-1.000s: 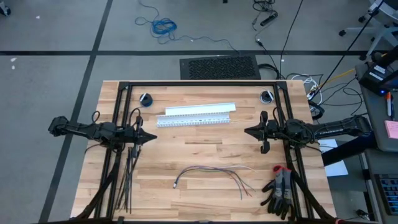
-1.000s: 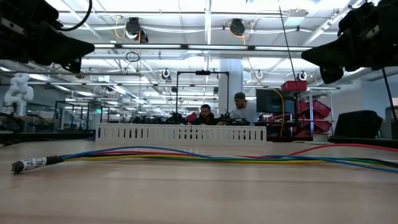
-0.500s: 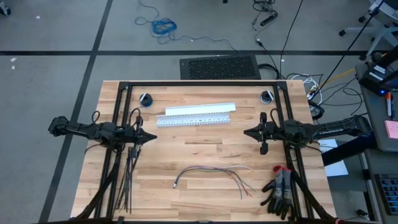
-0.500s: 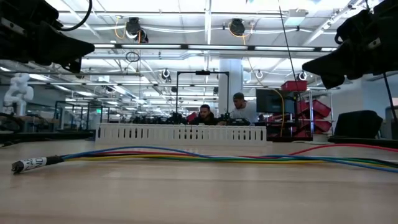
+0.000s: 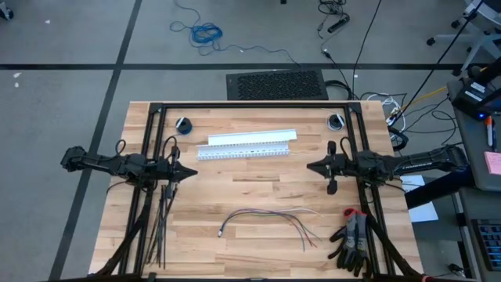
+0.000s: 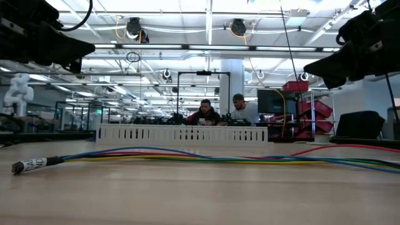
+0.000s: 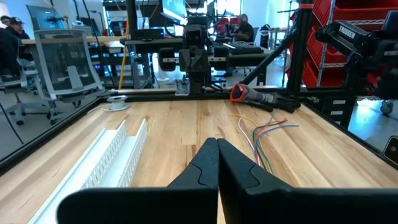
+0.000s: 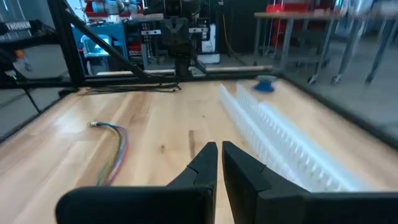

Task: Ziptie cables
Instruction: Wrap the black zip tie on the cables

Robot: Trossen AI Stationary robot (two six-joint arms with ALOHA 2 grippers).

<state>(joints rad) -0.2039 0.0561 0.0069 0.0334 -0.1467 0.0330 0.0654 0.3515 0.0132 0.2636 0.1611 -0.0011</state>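
Note:
The cables (image 5: pixel 289 216) lie loose on the table near its near edge, a thin grey and reddish bundle with a small connector tip (image 5: pixel 221 232) at the left end and splayed ends to the right. They also show in the low view (image 6: pixel 187 157), the left wrist view (image 7: pixel 264 134) and the right wrist view (image 8: pixel 115 146). The zipties (image 5: pixel 160 227) are thin black strips lying at the table's left side. My left gripper (image 5: pixel 194 173) hovers shut over the left side (image 7: pixel 217 143). My right gripper (image 5: pixel 309 166) hovers shut over the right side (image 8: pixel 219 146). Both are apart from the cables.
A white slotted channel (image 5: pixel 246 145) lies across the table's far middle. Red and black gloves (image 5: pixel 352 235) sit at the near right corner. Small round parts (image 5: pixel 182 124) (image 5: pixel 336 121) rest near the far corners. A black frame edges the table. People sit in the room beyond (image 6: pixel 219 112).
My right gripper has shifted slightly above the table, staying shut. The cables and zipties have kept still.

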